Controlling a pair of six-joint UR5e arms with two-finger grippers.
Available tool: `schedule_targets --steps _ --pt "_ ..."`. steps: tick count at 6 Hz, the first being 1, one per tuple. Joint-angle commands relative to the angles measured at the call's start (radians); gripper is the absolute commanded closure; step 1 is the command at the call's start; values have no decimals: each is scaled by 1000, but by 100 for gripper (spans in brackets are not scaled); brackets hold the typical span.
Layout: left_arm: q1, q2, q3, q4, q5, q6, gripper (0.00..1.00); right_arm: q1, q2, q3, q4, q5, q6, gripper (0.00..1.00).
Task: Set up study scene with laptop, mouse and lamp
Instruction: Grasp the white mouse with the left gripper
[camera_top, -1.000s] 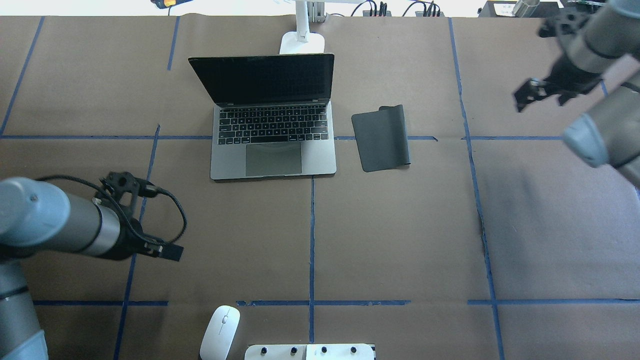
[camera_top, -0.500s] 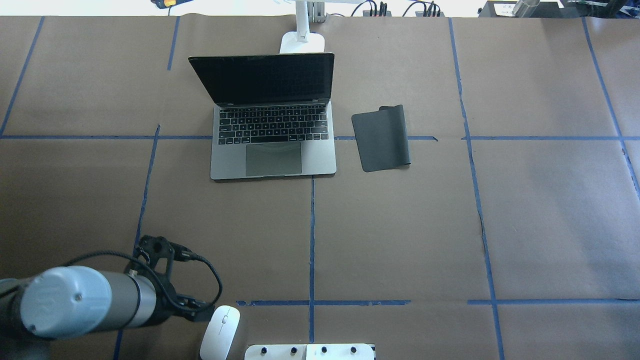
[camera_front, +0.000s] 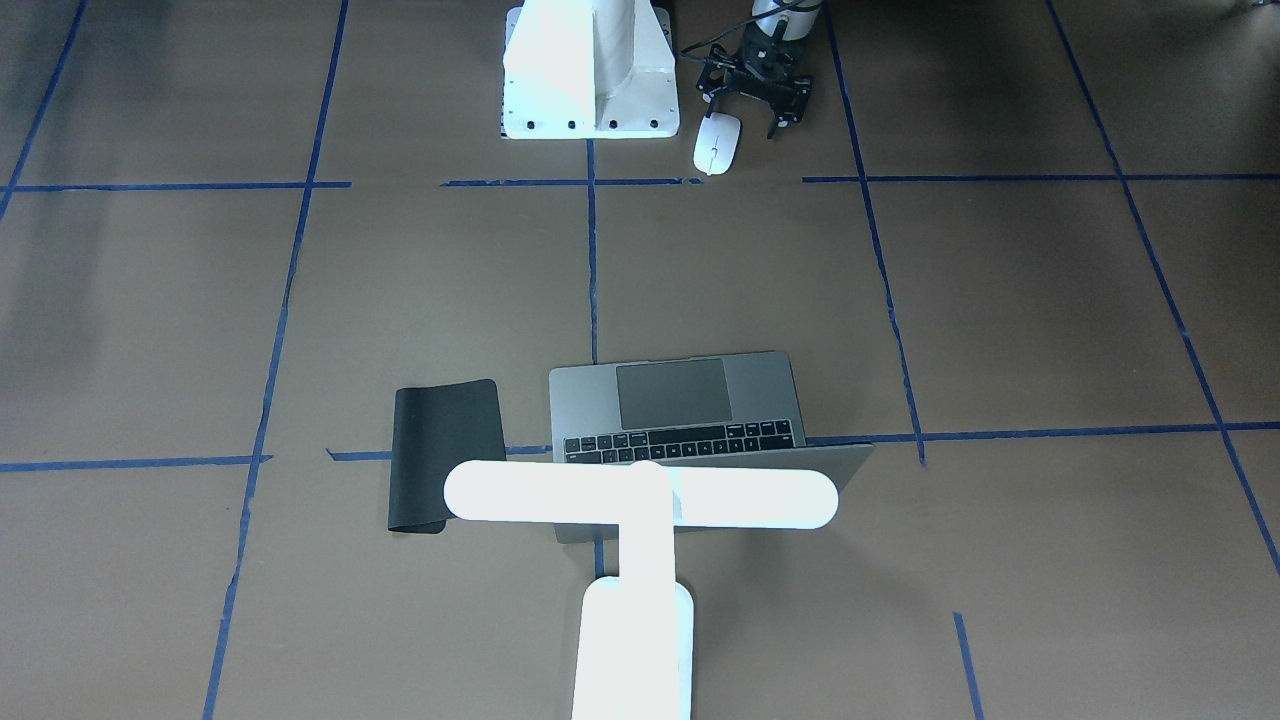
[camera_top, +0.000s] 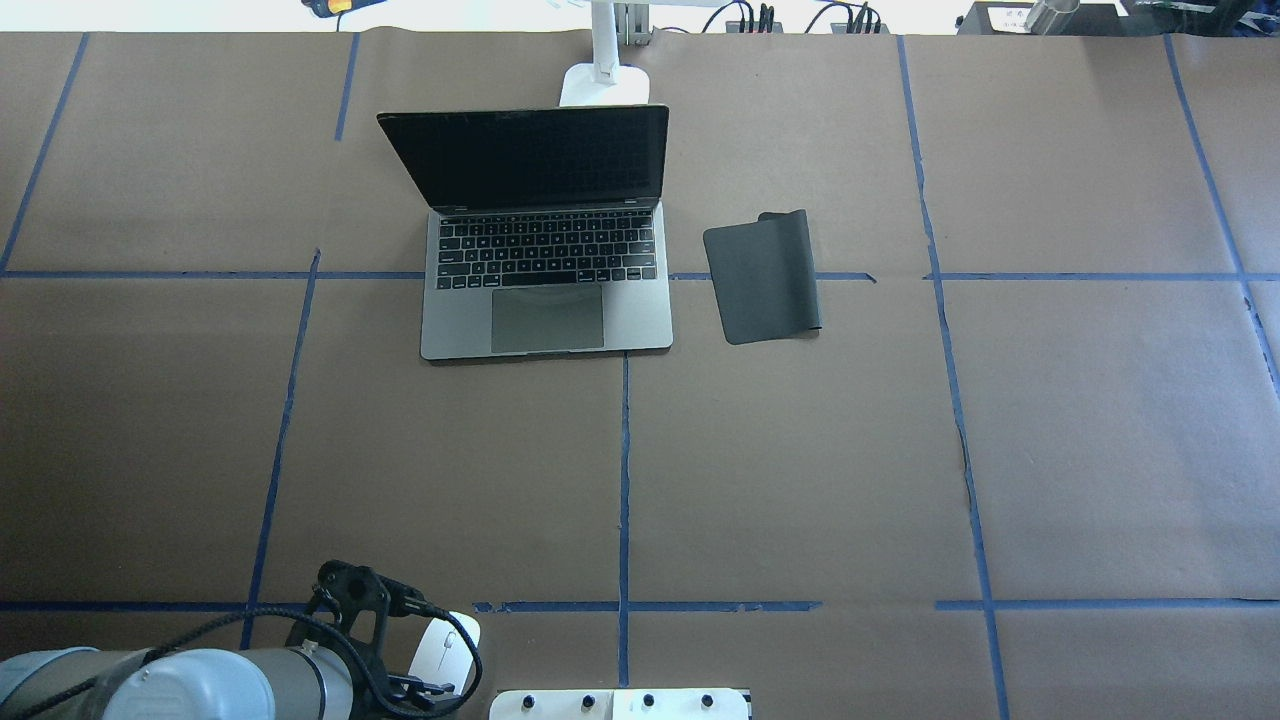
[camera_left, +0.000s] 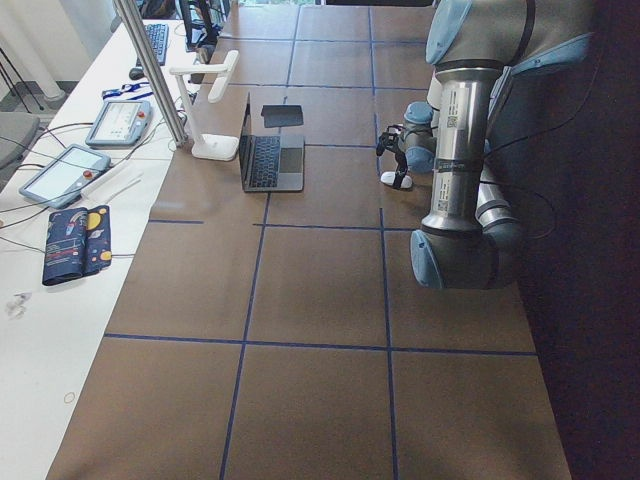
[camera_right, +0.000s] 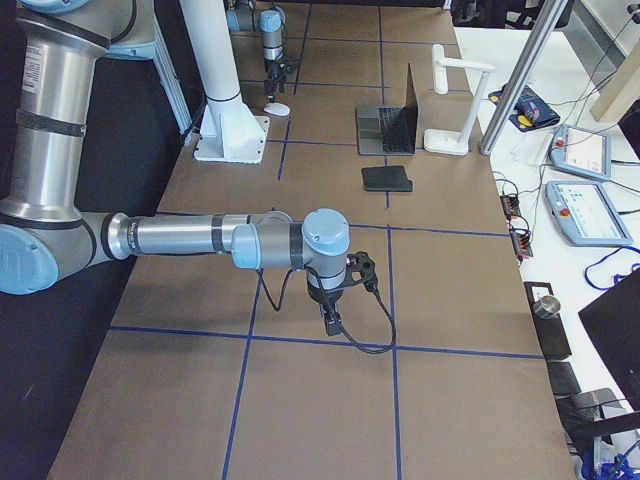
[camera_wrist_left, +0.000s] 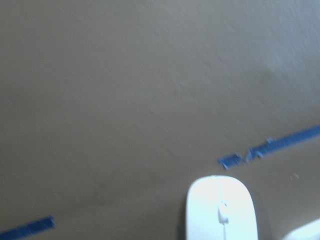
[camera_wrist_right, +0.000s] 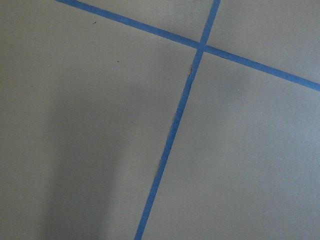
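On bench: laptop open; left gripper, jaws wide, just beside mouse; right gripper, jaws wide.

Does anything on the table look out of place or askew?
Yes. The mouse lies by the white pedestal, far from the laptop and off the black mat, which has one end curled up.
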Motion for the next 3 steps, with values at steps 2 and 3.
schedule_targets --steps 2,3 --pt "38 -72 83 0 66 -14 0 3 -1 3 0 -4 -2 0" --pt "37 -71 86 1 66 -12 0 3 -4 3 0 -4 -2 0"
